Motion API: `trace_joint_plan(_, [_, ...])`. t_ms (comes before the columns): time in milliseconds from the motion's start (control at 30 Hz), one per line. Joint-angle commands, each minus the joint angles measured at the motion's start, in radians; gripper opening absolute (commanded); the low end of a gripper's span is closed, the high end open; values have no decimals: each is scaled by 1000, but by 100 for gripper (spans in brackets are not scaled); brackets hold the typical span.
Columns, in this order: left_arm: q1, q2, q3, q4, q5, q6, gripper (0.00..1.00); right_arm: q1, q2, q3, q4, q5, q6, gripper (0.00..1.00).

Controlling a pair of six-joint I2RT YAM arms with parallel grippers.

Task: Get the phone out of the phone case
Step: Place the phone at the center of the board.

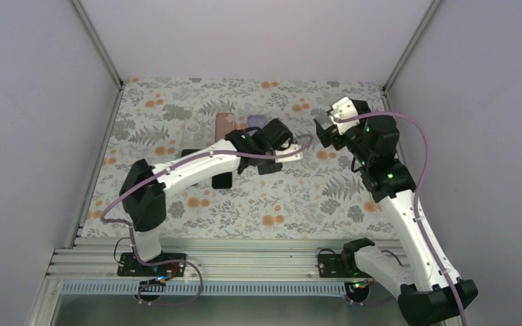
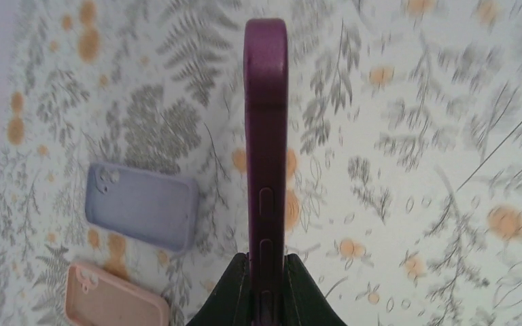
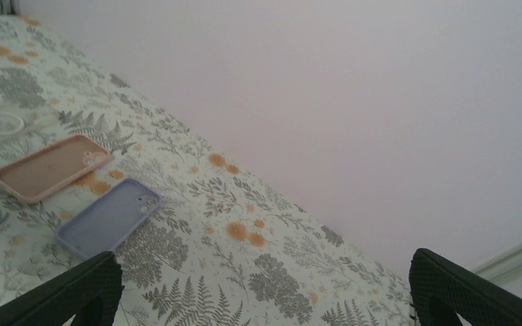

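Observation:
In the left wrist view a dark purple phone case [image 2: 266, 136] stands edge-on, its side buttons facing the camera. My left gripper [image 2: 266, 261] is shut on its lower end, one black finger [image 2: 239, 285] on each flat face, and holds it above the floral cloth. From this edge I cannot tell whether the phone sits inside. In the top view the left gripper [image 1: 280, 144] is near the table's middle. My right gripper [image 1: 323, 130] hovers just to its right, raised and apart from the case. The right gripper [image 3: 262, 272] is open wide, with nothing between its fingers.
A lilac case [image 2: 143, 204] [image 3: 109, 214] and a pink case [image 2: 112, 299] [image 3: 51, 166] lie empty on the cloth behind the left gripper. A clear case with a white ring [image 3: 1, 123] lies further left. A dark flat object [image 1: 221, 180] lies under the left forearm. Pale walls [image 1: 245, 34] close in the back and sides.

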Motion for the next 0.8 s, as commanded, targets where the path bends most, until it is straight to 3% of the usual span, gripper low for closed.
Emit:
trace_joint_plan(0, [-24,32,-25,-12,-279,80,2,-59,-22,37,-28,-125,98,99])
trace_joint_plan(200, [-30,69,-133,111,-415,134,3,-95,-33,40,-32,-159,119,99])
trace_joint_plan(400, [-27,106,-140,161,-419,148,2,-101,-29,40,-31,-168,124,99])
trace_joint_plan(567, [-16,127,-41,66,-285,62,2,-102,-30,37,-34,-171,123,99])
trace_joint_plan(767, [-20,173,-77,87,-386,118,2,-104,-29,42,-34,-175,127,99])
